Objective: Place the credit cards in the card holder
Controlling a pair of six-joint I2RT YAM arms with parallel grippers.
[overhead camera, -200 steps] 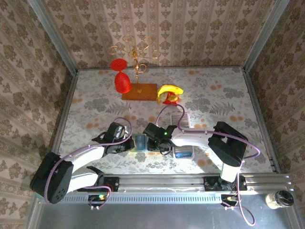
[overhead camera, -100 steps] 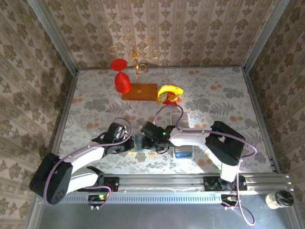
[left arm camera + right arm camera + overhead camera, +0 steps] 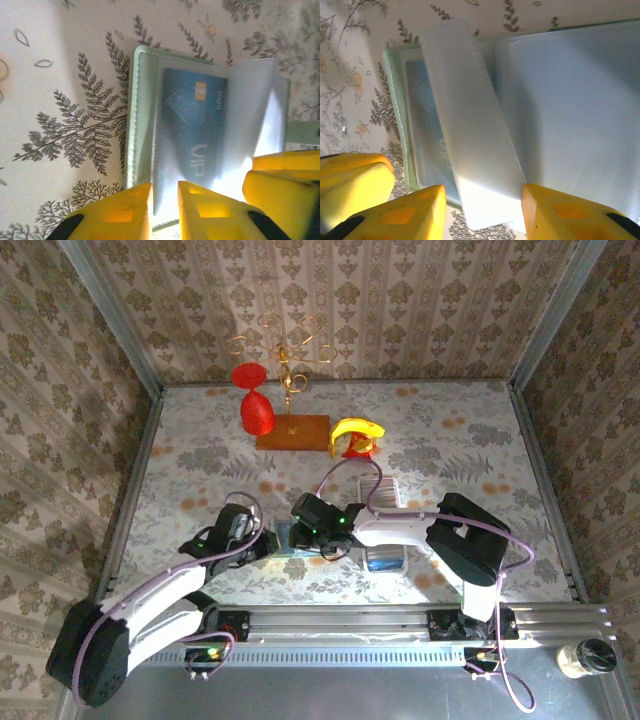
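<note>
The left fingers point(image 3: 165, 191) stand a little apart, with nothing seen clamped in the narrow gap. The right fingers point(image 3: 484, 194) stand wider, one on each side of a clear plastic leaf point(image 3: 470, 125) that rises tilted between them; whether they pinch it or only bracket it I cannot tell. Just ahead of the left fingers lies the blue credit card point(image 3: 192, 127), flat inside a clear pocket of the open green card holder point(image 3: 142, 110), its near end almost under the fingertips. From the right fingers the same card shows as a faint blue patch ahead and to the left of the raised leaf. The two pairs nearly touch over the holder's near edge. The card looks light, thin, stiff and slick, so it should slide readily but be hard to lift off a flat surface; its short exposed edge is the place to pinch or push. The holder seems soft and light and likely to shift, and its leaves are floppy and glossy, best taken at a free edge. Beyond the holder on every side is the leaf-patterned bench point(image 3: 200, 455).
</note>
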